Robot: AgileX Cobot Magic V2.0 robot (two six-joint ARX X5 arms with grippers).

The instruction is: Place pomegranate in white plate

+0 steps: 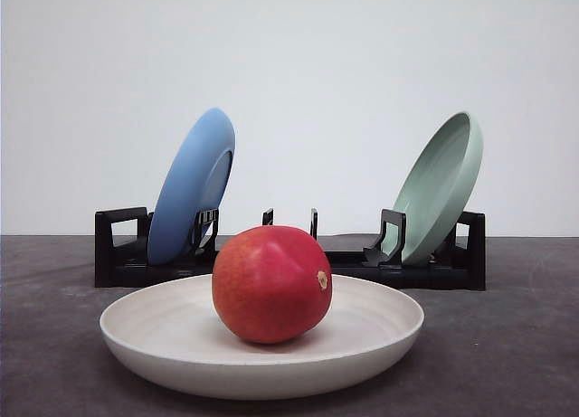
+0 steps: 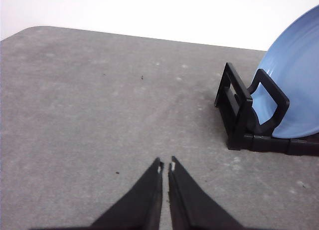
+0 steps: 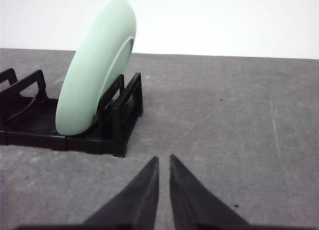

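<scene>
The pomegranate (image 1: 271,283) sat in the middle of the white plate (image 1: 163,340), which rested near the front edge of the grey table (image 1: 507,345). Behind it, toward the table's far edge, a black rack (image 1: 118,250) held a blue plate (image 1: 190,186) at its left end and a pale green plate (image 1: 439,186) at its right end, both tilted. The left gripper (image 2: 166,166) and right gripper (image 3: 163,159) each hung over bare tabletop, jaws nearly together and grasping nothing.
</scene>
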